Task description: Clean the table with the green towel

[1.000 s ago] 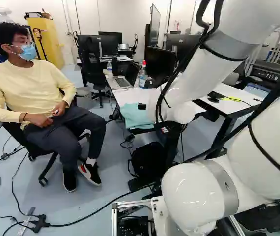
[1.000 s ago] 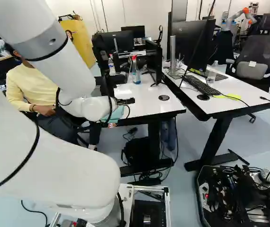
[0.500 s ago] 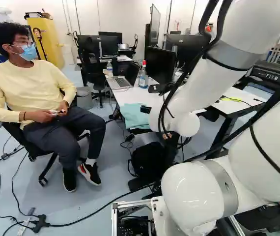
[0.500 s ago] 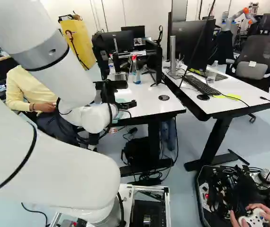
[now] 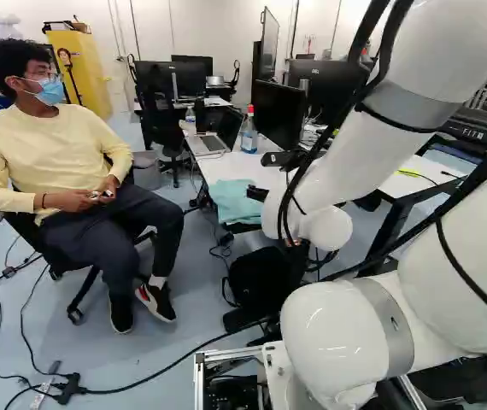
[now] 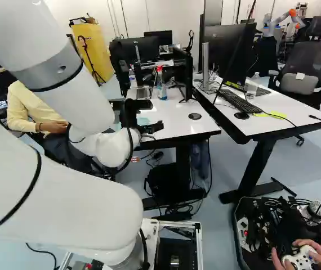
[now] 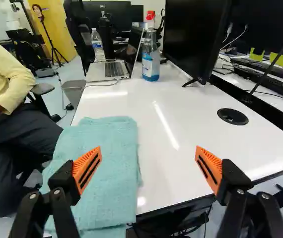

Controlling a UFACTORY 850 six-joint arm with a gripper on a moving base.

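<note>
Green towel (image 7: 99, 171): it lies spread in folded layers on the white table (image 7: 181, 168), at the near corner, ungripped. Observe the gripper (image 6: 152, 128), its black frame reaching out from your arm over the near part of this table. As you see in the wrist view, its two fingers stand wide apart, with nothing held between the orange pads (image 7: 87, 168). One finger is above the towel; the other is beyond the towel's side, and white tabletop shows in the gap. Whether the nearer finger touches the cloth, you cannot tell. Ahead of the gripper, beyond the towel, note the red-topped spray bottle (image 7: 150, 57), upright, with the open laptop (image 7: 112, 70) just beside it. On the bottle's other side stands a black monitor (image 7: 195, 39). Nearer to you, on the monitor's side of the table, is a round black disc (image 7: 232, 116), well apart from the towel.
</note>
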